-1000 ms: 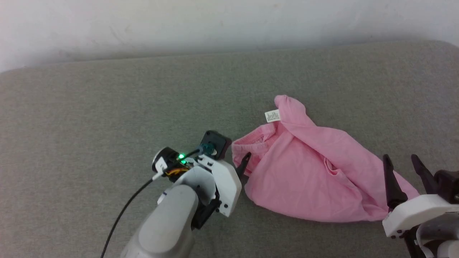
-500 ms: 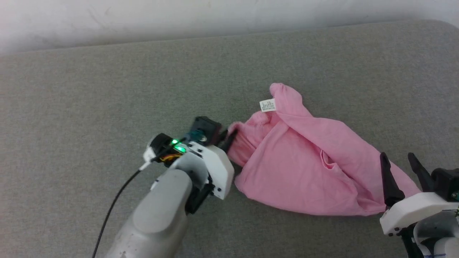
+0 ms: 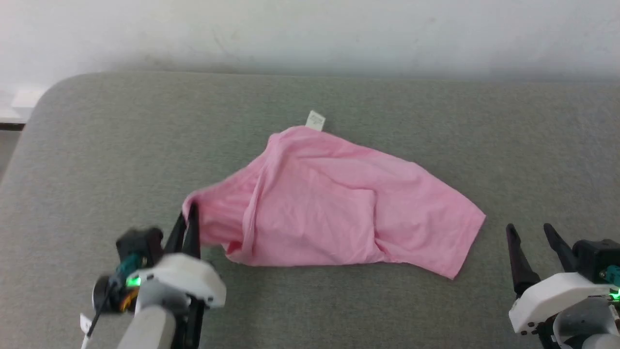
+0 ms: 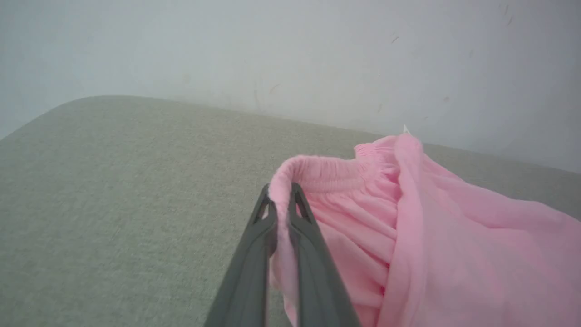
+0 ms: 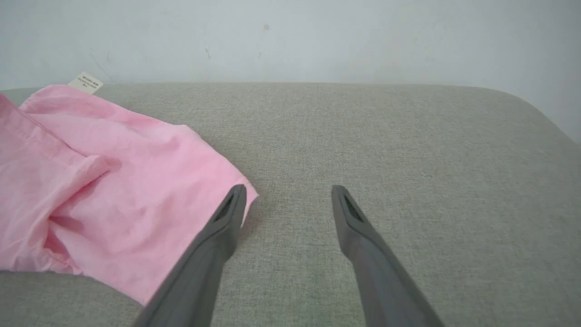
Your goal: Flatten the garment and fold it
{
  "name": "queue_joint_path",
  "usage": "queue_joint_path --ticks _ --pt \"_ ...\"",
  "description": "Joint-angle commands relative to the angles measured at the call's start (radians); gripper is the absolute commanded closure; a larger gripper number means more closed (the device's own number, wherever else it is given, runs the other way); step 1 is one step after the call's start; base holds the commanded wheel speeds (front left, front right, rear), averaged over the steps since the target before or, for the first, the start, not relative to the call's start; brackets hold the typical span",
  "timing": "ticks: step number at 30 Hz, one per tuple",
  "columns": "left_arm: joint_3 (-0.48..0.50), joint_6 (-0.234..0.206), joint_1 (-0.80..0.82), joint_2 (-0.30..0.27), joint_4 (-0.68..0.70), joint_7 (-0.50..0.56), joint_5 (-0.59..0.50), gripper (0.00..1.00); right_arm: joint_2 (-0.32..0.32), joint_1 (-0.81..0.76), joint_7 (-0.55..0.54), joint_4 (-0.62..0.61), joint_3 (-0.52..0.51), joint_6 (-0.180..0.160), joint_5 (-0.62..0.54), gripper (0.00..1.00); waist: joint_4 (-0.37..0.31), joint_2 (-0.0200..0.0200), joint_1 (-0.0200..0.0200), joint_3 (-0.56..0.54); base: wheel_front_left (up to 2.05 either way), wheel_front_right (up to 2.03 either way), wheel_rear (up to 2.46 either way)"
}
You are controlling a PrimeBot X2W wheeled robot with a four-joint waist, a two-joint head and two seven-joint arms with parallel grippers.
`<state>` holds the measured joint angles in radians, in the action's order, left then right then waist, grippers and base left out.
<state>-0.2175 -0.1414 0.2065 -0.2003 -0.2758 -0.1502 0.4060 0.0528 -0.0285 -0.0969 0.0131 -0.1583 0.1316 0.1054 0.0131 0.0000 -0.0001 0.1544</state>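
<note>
left gripper (image 3: pixel 190 213) clamps gathered waistband (image 4: pixel 327 171) of light pink soft-knit shorts (image 3: pixel 329 208); right gripper (image 3: pixel 528 227) open; small white label (image 3: pixel 316 119) unreadable.

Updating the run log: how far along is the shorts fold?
Done: the left claw has a grip on the garment, shut on its gathered waistband. In hand: flattening; the cloth lies partly spread on the grey cushion, one flap doubled over and creased. Left: the right claw is open beside the leg hem, holding nothing, and no fold is made.
</note>
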Motion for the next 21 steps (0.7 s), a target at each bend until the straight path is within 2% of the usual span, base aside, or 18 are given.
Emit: queue_joint_path --ticks 1,2,4,8,13,17,21 --pt "0.005 -0.009 -0.021 -0.004 0.003 0.004 0.004 1.0 -0.003 -0.008 -0.001 -0.004 0.001 -0.001 -0.002 0.0 0.064 0.0 0.0001 -0.052 0.0 0.0 0.0" --pt "0.009 -0.019 -0.052 -0.006 0.001 0.022 0.013 0.94 -0.003 -0.011 -0.003 -0.004 0.003 -0.001 -0.001 0.0 0.073 0.0 0.0001 -0.056 0.0 0.0 0.0" --pt "0.005 -0.022 -0.09 -0.011 0.001 0.032 0.015 0.0 -0.003 -0.016 -0.006 -0.002 0.012 -0.001 0.0 0.0 0.087 0.0 0.0001 -0.06 0.0 0.0 0.0" --pt "-0.01 -0.023 -0.106 -0.008 0.016 -0.025 -0.007 0.0 -0.003 -0.023 -0.011 -0.001 0.034 -0.001 -0.006 0.0 0.11 0.0 0.0001 -0.076 0.0 0.0 0.0" --pt "-0.024 0.014 -0.103 -0.011 0.107 -0.108 -0.078 0.0 -0.003 -0.03 -0.034 -0.006 0.058 -0.001 -0.005 0.0 0.132 0.0 0.0001 -0.098 0.0 0.0 0.0" --pt "-0.016 0.031 -0.137 0.006 0.215 -0.111 -0.158 0.0 -0.003 -0.035 -0.118 0.028 0.058 -0.001 -0.014 0.0 0.148 0.0 0.0001 -0.11 0.0 0.0 0.0" --pt "-0.007 0.048 -0.191 0.041 0.248 -0.111 -0.191 0.0 -0.003 -0.021 -0.21 0.079 0.042 -0.001 -0.044 0.0 0.166 0.0 0.0001 -0.108 0.0 0.0 0.0"
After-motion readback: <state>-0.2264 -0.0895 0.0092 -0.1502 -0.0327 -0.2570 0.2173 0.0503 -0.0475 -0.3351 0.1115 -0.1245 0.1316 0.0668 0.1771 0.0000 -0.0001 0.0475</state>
